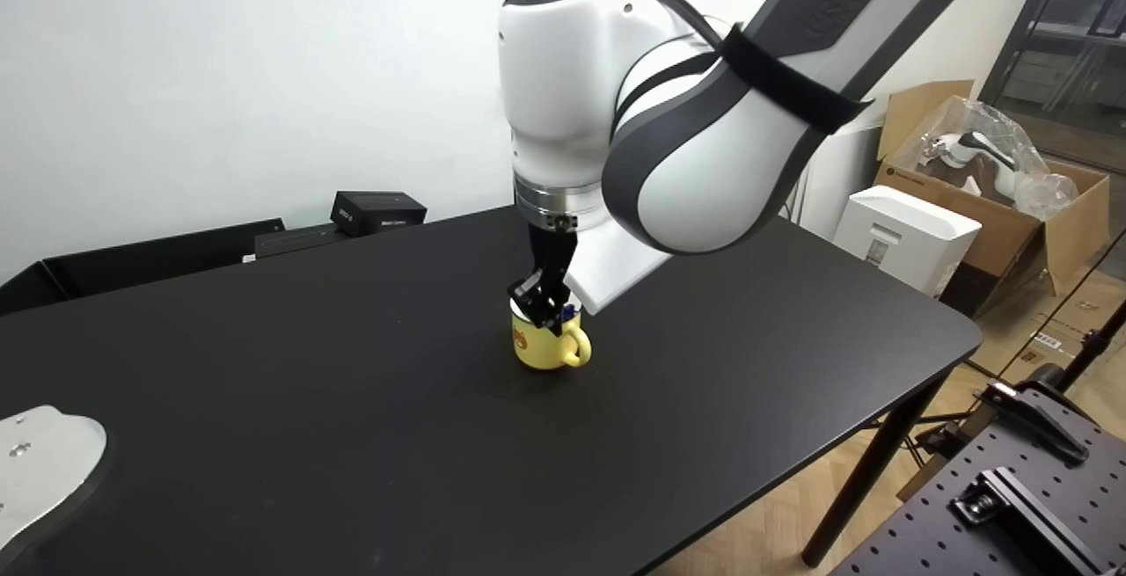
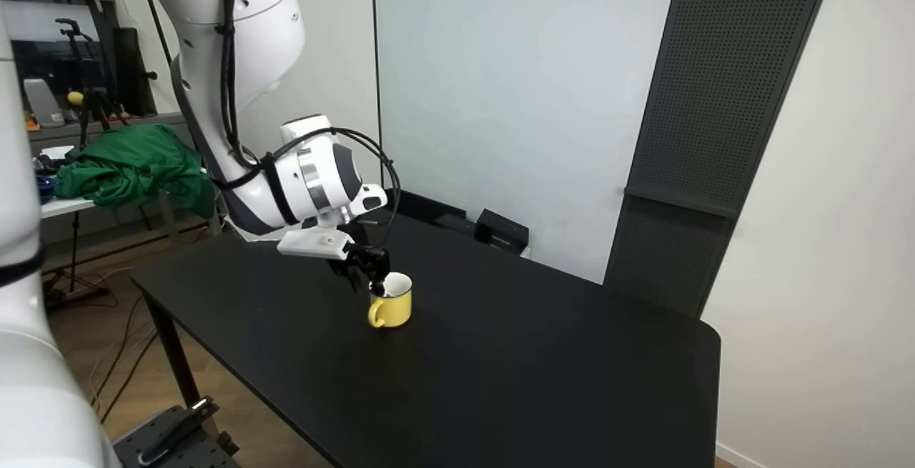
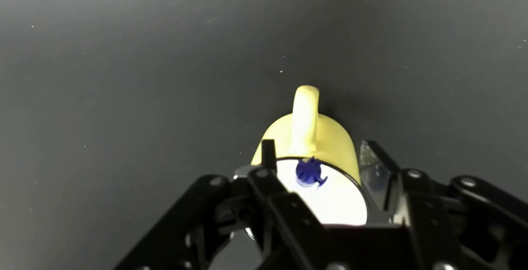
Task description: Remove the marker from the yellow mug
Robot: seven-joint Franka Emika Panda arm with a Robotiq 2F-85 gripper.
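The jaws of the black two-fingered gripper (image 3: 320, 162) stood spread at the mouth of the small yellow mug (image 3: 335, 138) with a white inside and dark rim. Between them, the marker pen (image 3: 308, 172) with a ridged dark blue cap sat in the mug on the handle side, its cap touching neither. Below the jaws, the mug stood upright on the matte black table (image 1: 264, 400).
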